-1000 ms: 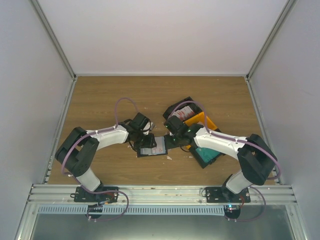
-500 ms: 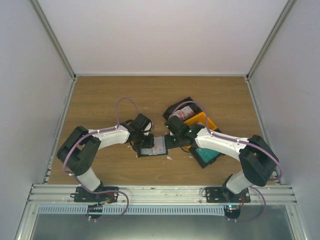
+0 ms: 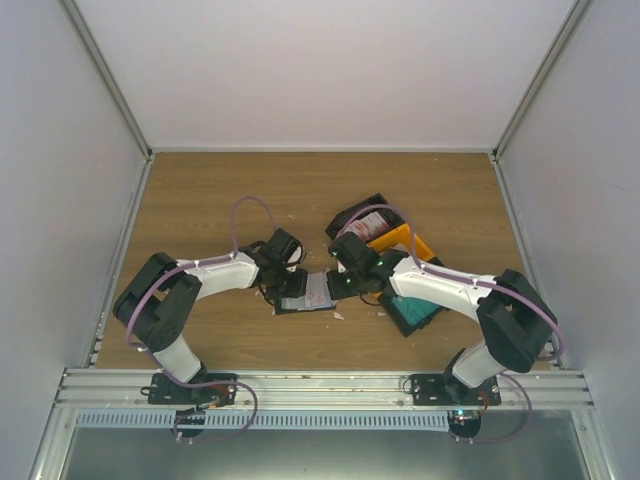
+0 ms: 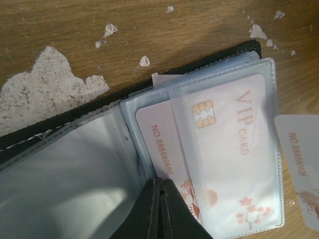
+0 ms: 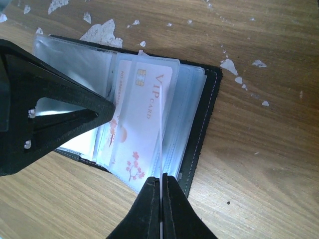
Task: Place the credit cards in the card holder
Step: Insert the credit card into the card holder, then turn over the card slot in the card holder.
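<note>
The card holder (image 3: 303,300) lies open on the wood, black cover (image 5: 199,127) outside, clear pockets inside. A pink-white VIP credit card (image 4: 234,164) sits in a pocket, and a second card (image 4: 158,144) lies partly under it. My left gripper (image 4: 160,183) is shut, its tips pressing at the fold beside those cards; I cannot tell whether a pocket edge is pinched. My right gripper (image 5: 161,178) is shut on another credit card (image 5: 160,149), seen edge-on above the holder's right half. That card (image 4: 299,164) shows at the right edge of the left wrist view.
Black and orange trays (image 3: 385,232) lie behind the right arm, with a teal object (image 3: 415,313) under its forearm. The wood (image 4: 60,89) has white chipped patches and small scraps. Enclosure walls stand on three sides.
My left gripper has closed and shifted slightly right onto the holder's pages. My right gripper has edged left with its card, over the holder.
</note>
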`<state>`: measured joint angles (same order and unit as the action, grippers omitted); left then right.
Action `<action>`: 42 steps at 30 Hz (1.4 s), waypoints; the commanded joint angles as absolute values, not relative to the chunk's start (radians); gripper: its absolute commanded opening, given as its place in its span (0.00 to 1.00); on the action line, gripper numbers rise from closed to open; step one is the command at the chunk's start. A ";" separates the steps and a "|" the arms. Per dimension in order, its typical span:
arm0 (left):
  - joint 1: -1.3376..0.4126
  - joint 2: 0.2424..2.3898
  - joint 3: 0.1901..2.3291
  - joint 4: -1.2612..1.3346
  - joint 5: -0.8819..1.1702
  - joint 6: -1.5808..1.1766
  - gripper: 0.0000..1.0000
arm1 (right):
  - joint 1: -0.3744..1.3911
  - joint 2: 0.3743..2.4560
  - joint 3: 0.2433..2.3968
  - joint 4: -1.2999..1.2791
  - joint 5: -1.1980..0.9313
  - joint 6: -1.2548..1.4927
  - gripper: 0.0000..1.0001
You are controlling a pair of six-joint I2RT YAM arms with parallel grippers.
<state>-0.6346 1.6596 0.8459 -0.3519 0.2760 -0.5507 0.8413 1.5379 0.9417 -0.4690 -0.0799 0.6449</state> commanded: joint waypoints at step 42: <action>-0.644 1.354 0.836 -0.446 0.079 -0.567 0.21 | 0.852 1.615 0.916 -0.219 -0.363 0.679 0.00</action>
